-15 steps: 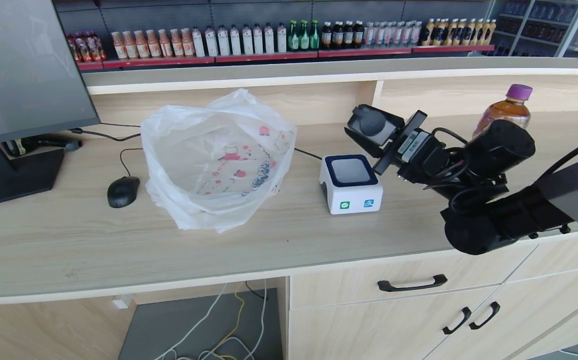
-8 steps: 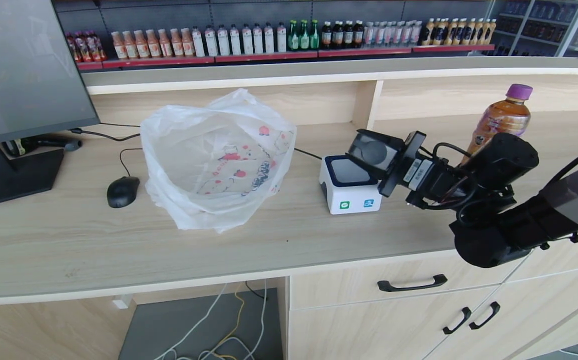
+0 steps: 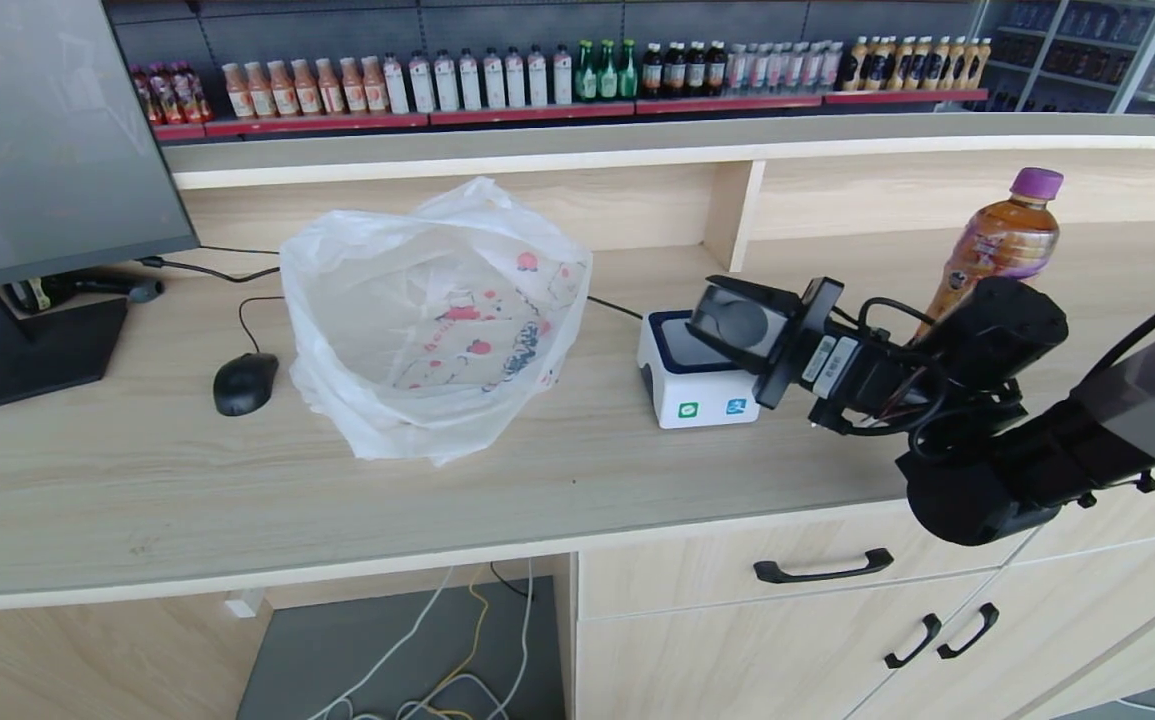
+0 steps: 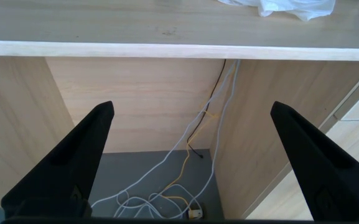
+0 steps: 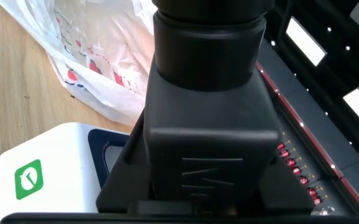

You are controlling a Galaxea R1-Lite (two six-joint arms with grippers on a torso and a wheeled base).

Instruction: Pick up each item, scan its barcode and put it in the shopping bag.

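Light wood counter (image 3: 137, 500) with drawers (image 3: 817, 600), raised ledge (image 3: 537, 150) behind; red shelves (image 3: 537, 114) of bottles (image 3: 457, 80); cables (image 3: 407, 640) on grey floor (image 3: 317, 650).

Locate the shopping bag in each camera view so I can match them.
Head view: shopping bag stands open on the counter, between mouse and white scanner.
Left wrist view: a white fold of it lies on the counter, above the cables.
Right wrist view: it sits on the counter just beyond the scanner.
Shared landmark: the light wooden counter.
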